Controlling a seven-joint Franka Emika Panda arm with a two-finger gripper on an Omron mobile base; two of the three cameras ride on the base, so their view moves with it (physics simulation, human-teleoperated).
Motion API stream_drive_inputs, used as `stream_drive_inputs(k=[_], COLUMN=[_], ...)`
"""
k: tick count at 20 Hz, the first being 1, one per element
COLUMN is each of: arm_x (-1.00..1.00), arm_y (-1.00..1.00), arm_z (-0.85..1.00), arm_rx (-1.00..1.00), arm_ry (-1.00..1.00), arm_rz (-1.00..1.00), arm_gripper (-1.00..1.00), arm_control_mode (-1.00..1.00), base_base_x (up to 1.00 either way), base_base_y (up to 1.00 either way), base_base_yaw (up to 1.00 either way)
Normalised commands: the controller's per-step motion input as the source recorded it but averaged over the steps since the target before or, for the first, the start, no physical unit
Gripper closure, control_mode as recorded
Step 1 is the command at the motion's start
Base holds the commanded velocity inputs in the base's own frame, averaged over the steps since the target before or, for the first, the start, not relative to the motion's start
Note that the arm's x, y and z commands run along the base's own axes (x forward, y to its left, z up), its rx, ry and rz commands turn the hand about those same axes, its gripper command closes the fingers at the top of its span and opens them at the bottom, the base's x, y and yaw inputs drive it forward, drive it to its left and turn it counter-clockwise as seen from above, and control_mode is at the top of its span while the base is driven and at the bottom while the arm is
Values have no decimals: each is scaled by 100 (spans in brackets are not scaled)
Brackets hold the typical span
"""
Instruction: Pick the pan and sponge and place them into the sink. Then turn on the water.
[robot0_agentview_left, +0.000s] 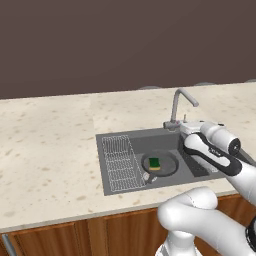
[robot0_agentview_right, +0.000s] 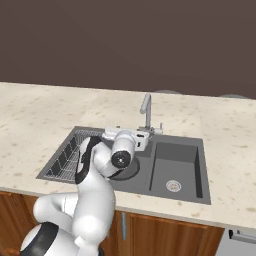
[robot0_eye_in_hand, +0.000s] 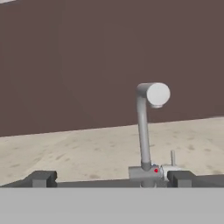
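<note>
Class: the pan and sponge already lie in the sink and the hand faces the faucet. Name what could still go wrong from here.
1. The faucet's small lever is thin; the hand, with its fingers spread wide, could slide past it or bump the faucet instead.
2. No stream falls from the spout, so the water step is undone.
3. The spout points forward over the left basin, near the divider, so water may miss the pan and sponge.

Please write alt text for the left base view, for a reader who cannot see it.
The pan, with the sponge on it, lies in the sink beside a wire rack. The white arm reaches toward the faucet, and no water runs.
</note>
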Motion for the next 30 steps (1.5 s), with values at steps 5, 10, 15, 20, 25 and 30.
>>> stream_drive_inputs(k=[5,10,15,20,25,30], arm_x=[12,7,9,14,19,26], arm_y=[-33,-23,-21,-16,-13,-13], arm_z=[0,-3,-11,-16,-18,-11], arm_rx=[0,1,2,3,4,1], arm_ry=[0,0,-4,-4,-4,-1], arm_rz=[0,2,4,4,4,1], arm_gripper=[-100,-100,-100,-100,-100,-100], arm_control_mode=[-100,-100,-100,-100,-100,-100], base_base_x=[0,0,0,0,0,0], base_base_y=[0,0,0,0,0,0], base_base_yaw=[0,0,0,0,0,0])
